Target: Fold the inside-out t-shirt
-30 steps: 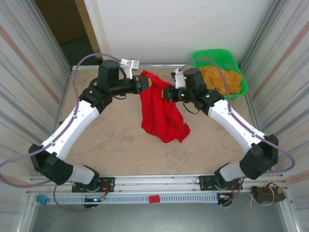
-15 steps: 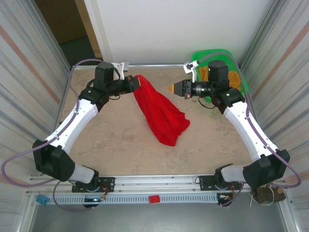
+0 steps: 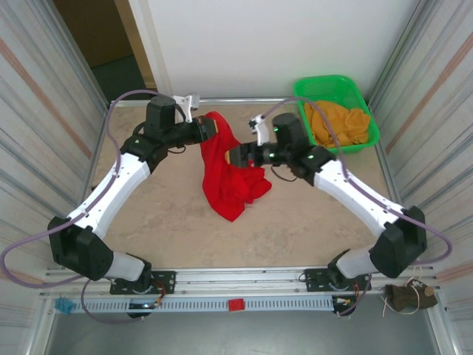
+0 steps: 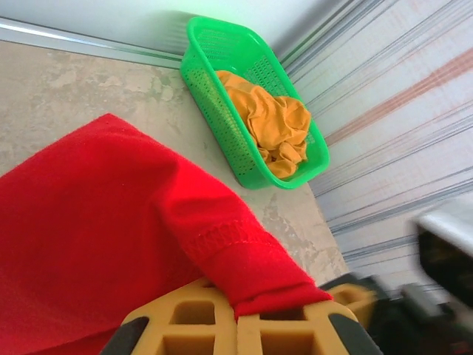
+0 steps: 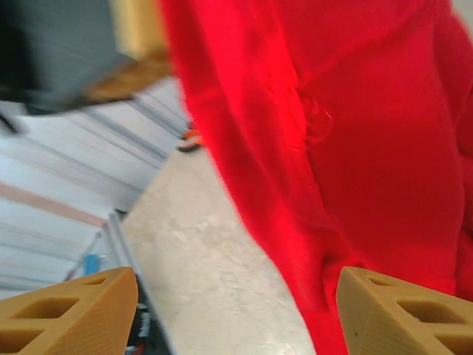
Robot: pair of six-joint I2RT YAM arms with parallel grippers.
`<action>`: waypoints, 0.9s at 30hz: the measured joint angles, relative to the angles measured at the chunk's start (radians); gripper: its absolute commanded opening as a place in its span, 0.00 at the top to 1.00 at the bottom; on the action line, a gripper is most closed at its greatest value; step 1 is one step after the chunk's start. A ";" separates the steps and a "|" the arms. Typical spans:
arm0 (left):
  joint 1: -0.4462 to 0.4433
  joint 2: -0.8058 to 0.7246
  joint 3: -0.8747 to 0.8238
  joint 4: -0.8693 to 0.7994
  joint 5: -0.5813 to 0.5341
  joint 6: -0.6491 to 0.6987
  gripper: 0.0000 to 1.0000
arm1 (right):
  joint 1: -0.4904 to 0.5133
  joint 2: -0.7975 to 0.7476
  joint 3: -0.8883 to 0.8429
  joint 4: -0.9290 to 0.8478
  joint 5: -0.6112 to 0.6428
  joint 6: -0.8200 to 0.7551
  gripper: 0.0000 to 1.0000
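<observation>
The inside-out t-shirt point(image 3: 225, 174) is bright red and hangs bunched above the table, its lower end drooping toward the table. My left gripper point(image 3: 210, 131) is shut on its top; in the left wrist view the pads point(image 4: 188, 329) pinch a stitched hem of the t-shirt point(image 4: 111, 222). My right gripper point(image 3: 235, 157) is open against the hanging cloth's right side. In the right wrist view its fingertips point(image 5: 81, 307) stand wide apart, with the t-shirt point(image 5: 355, 133) hanging just ahead and its edge beside the right one.
A green basket point(image 3: 367, 111) with an orange-yellow cloth point(image 3: 338, 122) sits at the back right corner; it shows in the left wrist view as the basket point(image 4: 222, 96). Striped walls close both sides of the beige table point(image 3: 170, 214).
My right gripper pulled away to the right while shut, then came back to the shirt and opened. The shirt's lower part swung left and now hangs narrower.
</observation>
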 measured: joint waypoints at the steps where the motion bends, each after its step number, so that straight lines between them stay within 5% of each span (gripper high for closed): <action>1: -0.005 0.000 0.006 -0.001 0.000 -0.001 1.00 | 0.018 0.019 0.000 0.001 0.043 0.002 0.31; 5: -0.023 -0.006 0.033 -0.005 0.008 -0.003 1.00 | 0.022 0.067 0.000 0.006 0.173 0.006 0.39; 8: -0.029 -0.021 0.035 -0.005 0.019 -0.010 1.00 | -0.010 0.105 0.023 0.008 0.198 0.016 0.94; 9: -0.030 -0.025 0.035 -0.005 0.022 -0.010 1.00 | -0.021 0.117 0.033 0.010 0.196 0.018 1.00; 17: -0.033 -0.066 0.039 -0.079 0.011 -0.004 1.00 | -0.250 0.043 0.008 0.043 0.106 0.053 1.00; 18: -0.036 -0.066 0.039 -0.084 0.011 -0.002 1.00 | -0.281 0.021 0.007 0.045 0.085 0.056 0.87; 20: -0.045 -0.065 0.039 -0.090 0.016 -0.002 1.00 | -0.323 -0.029 0.010 0.043 0.053 0.063 0.45; 24: -0.042 -0.070 0.050 -0.082 0.018 -0.015 1.00 | -0.327 -0.093 0.004 0.022 0.084 0.082 0.33; 27: -0.055 -0.070 0.065 -0.080 0.019 -0.029 1.00 | -0.198 -0.174 -0.075 0.042 0.178 0.100 0.26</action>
